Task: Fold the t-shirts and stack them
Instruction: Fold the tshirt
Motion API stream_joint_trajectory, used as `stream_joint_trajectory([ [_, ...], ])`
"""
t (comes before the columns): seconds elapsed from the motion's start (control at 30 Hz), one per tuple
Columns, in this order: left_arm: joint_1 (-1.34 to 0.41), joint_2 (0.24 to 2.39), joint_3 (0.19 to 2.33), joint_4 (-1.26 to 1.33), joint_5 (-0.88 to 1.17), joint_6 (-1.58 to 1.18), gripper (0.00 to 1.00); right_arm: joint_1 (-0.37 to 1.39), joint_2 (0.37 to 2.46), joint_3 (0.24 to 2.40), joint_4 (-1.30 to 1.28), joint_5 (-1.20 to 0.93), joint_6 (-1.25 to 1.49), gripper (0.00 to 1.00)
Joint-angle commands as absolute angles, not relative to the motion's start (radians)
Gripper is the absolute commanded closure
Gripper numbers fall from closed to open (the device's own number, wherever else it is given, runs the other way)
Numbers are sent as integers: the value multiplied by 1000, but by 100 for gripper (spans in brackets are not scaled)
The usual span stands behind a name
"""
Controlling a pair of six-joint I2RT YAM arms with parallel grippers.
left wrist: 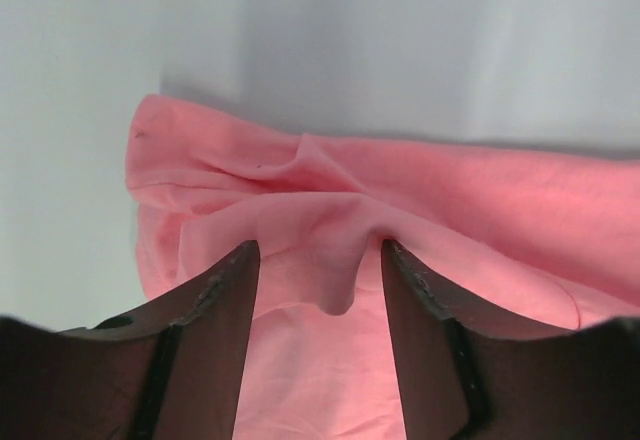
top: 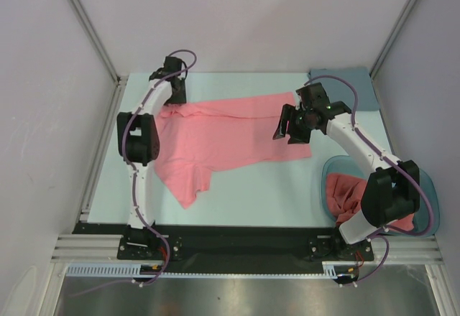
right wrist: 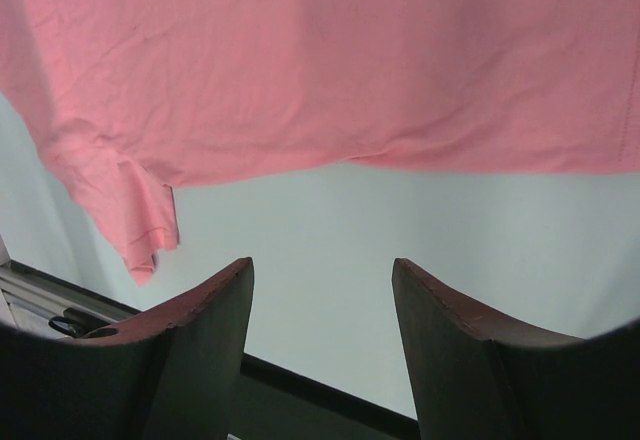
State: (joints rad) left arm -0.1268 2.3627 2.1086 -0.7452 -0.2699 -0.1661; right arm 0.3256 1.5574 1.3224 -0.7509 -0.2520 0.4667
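A salmon-pink t-shirt [top: 230, 140] lies spread and rumpled across the middle of the table. My left gripper [top: 174, 105] is at its far left corner. In the left wrist view the left gripper [left wrist: 318, 252] is open, its jaws astride a raised pucker of the shirt [left wrist: 340, 260] and held just above the fabric. My right gripper [top: 290, 135] hovers over the shirt's right edge. In the right wrist view the right gripper [right wrist: 322, 265] is open and empty over bare table, with the shirt's hem [right wrist: 330, 80] beyond it. A second pink t-shirt [top: 345, 195] lies crumpled in the teal tub [top: 425, 187].
A grey-blue cloth [top: 352, 86] lies at the far right corner of the table. The tub stands at the near right beside the right arm's base. White walls and metal rails close in the table on the left, right and far sides.
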Motion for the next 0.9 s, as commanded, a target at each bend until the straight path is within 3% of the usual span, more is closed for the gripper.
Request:
stream_joint_trajectory([
  [0.0,-126,2251,2077,-742,-284,-189,42,324,1525,1328,-752,-255,459,36],
  [0.07,-126,2223,2015,-724,-272,-202,40,322,1523,1324,-749,-261,463,36],
  [0.3,-132,2042,1787,-608,-218,-250,50,325,1517,1315,-747,-270,460,36],
  [0.53,-179,1993,1755,-620,-177,-259,59,328,1517,1298,-732,-281,465,36],
  [0.67,-179,2025,1750,-614,-144,-278,78,327,1514,1299,-732,-279,465,36],
  [0.87,-173,2123,1835,-641,-101,-284,82,325,1516,1298,-742,-279,462,37],
])
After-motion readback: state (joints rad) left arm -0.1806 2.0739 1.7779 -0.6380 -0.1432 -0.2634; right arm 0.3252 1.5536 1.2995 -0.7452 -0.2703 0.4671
